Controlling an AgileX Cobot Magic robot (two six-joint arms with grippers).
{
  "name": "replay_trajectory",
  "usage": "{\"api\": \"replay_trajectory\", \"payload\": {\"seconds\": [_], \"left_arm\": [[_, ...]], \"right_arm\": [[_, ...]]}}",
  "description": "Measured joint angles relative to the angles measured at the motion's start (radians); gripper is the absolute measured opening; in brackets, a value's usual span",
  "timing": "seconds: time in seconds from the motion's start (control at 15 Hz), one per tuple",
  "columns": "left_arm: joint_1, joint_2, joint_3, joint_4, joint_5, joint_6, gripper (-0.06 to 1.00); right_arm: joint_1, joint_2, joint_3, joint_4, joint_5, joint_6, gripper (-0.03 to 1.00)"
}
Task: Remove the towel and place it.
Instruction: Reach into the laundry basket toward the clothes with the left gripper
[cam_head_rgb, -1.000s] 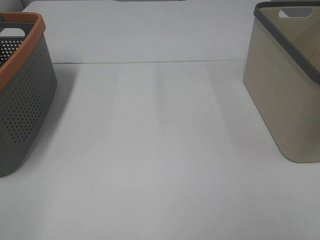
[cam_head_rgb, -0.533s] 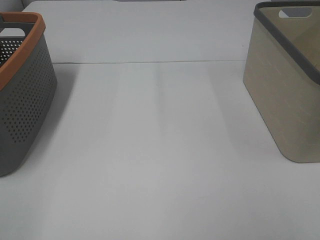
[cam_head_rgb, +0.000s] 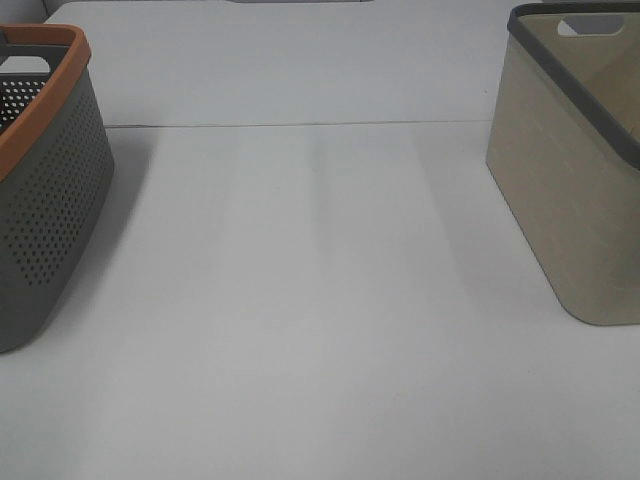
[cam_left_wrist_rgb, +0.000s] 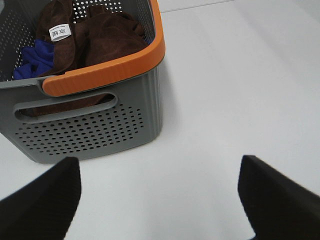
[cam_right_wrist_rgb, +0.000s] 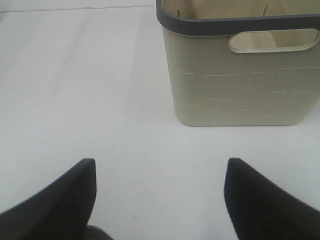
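Task not begun, on the evidence. The towel (cam_left_wrist_rgb: 105, 37), dark reddish-brown, lies bunched inside the grey perforated basket (cam_left_wrist_rgb: 90, 132) with the orange rim (cam_left_wrist_rgb: 105, 70), next to a blue cloth (cam_left_wrist_rgb: 32, 60); a white label (cam_left_wrist_rgb: 59, 32) shows on the brown fabric. Left jaws stand wide apart and empty above the tabletop (cam_head_rgb: 320, 300), just short of that basket, touching nothing. Right jaws are likewise open and empty, facing the beige basket (cam_right_wrist_rgb: 240, 95), whose visible interior holds nothing. Remaining: reach in, grip the towel, lift it clear, set it down; the destination is not shown, probably the beige basket. Obstructions: the basket wall and rim must be cleared, and the blue cloth may lift with the towel.
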Motion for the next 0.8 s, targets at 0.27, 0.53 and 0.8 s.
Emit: {"api": "replay_trajectory", "payload": {"seconds": [0.27, 0.53, 0.8], "left_arm": [[0.000, 0.000, 0.000, 0.000, 0.000, 0.000, 0.81], [0.000, 0.000, 0.000, 0.000, 0.000, 0.000, 0.81], [0.000, 0.000, 0.000, 0.000, 0.000, 0.000, 0.81]], "right_arm": [[0.000, 0.000, 0.000, 0.000, 0.000, 0.000, 0.68], [0.000, 0.000, 0.000, 0.000, 0.000, 0.000, 0.68], [0.000, 0.000, 0.000, 0.000, 0.000, 0.000, 0.68]]}}
